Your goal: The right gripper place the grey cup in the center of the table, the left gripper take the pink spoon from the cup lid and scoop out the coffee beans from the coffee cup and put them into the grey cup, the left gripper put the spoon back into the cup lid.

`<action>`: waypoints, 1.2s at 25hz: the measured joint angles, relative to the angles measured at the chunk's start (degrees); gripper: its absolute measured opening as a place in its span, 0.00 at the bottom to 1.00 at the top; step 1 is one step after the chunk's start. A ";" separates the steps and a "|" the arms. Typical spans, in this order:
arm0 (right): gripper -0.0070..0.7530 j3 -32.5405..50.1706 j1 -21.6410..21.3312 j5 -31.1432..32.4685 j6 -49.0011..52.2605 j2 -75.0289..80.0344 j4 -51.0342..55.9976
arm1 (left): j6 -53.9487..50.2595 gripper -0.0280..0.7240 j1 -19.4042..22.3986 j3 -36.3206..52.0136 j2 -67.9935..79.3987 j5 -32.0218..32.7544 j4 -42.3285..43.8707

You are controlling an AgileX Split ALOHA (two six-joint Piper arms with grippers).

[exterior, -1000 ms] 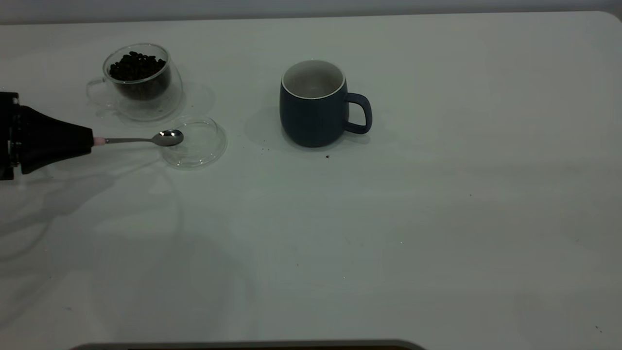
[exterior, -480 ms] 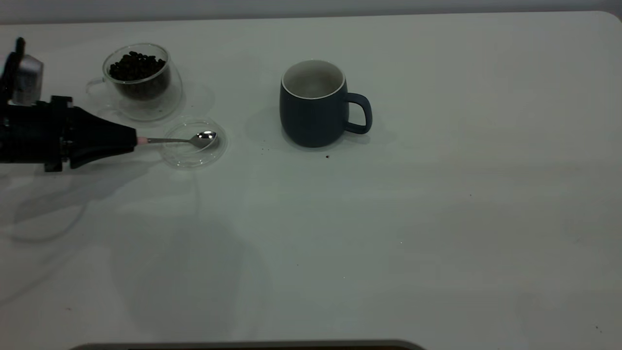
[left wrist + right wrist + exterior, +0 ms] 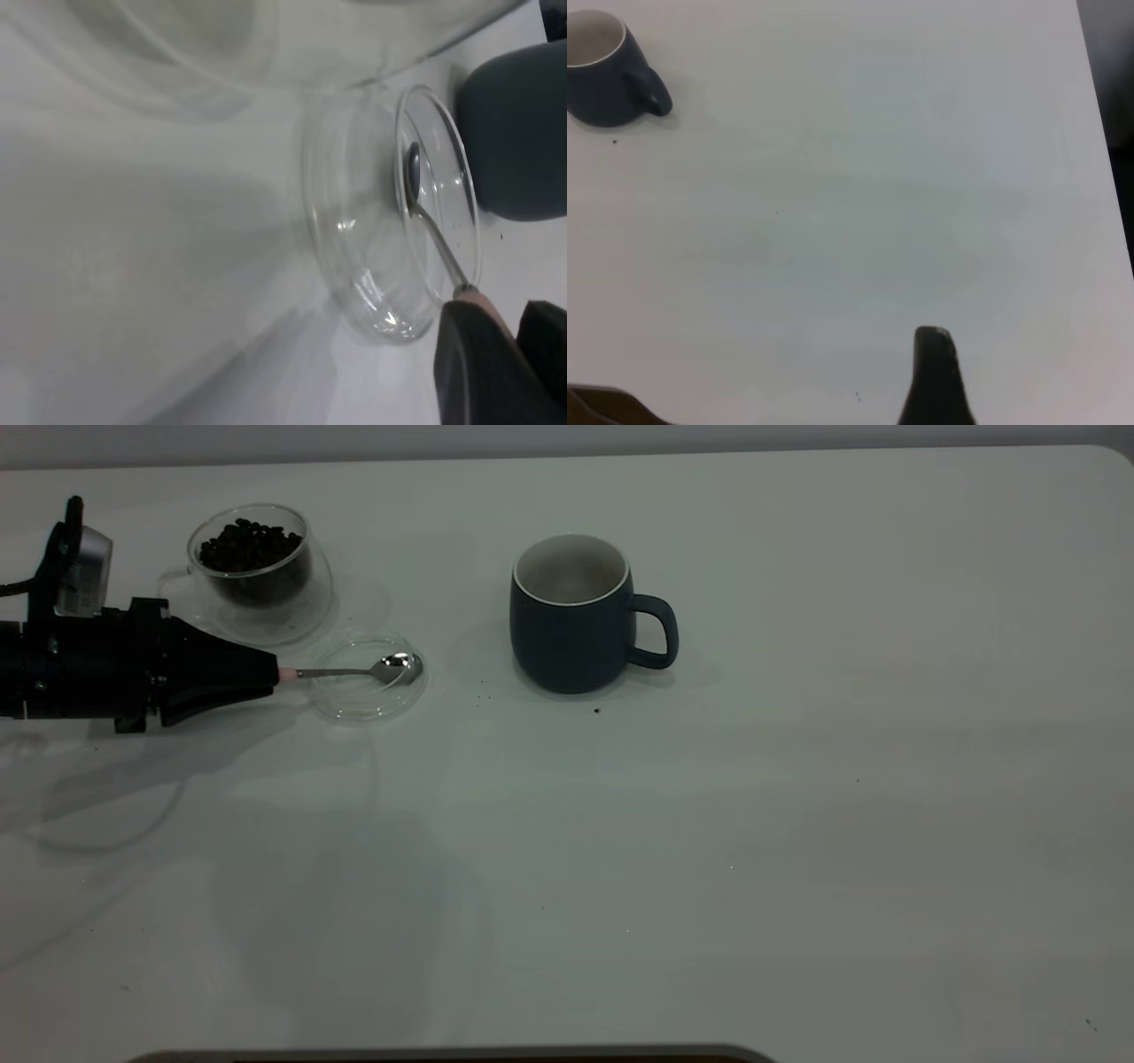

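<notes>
Spoon going back onto the lid

My left gripper [image 3: 266,676], by the table's left edge, pinches the spoon [image 3: 372,670] by its handle, bowl over the lid [image 3: 368,682], probably touching. I'd lower gently before letting go. Farther back, the coffee cup [image 3: 252,567]; mid-table, the grey cup [image 3: 571,615]. I cannot tell the right gripper's [image 3: 937,376] jaws.

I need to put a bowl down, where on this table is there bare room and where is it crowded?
Bare: the table right of the grey cup and the whole near half. Crowded: the far left corner, with the coffee cup, cup lid, pink spoon and left gripper.
</notes>
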 joint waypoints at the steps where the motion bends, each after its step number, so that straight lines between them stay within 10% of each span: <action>1: 0.79 0.00 0.00 0.00 0.00 0.00 0.00 | 0.06 0.21 0.00 0.00 0.00 0.00 -0.02; 15: 0.79 0.00 0.00 0.00 0.00 0.00 0.00 | 3.01 0.83 0.00 -1.12 -0.23 -0.25 1.45; 30: 0.79 0.00 0.00 0.00 0.00 0.00 0.00 | -14.18 0.83 -2.44 -4.67 -20.06 -3.86 20.05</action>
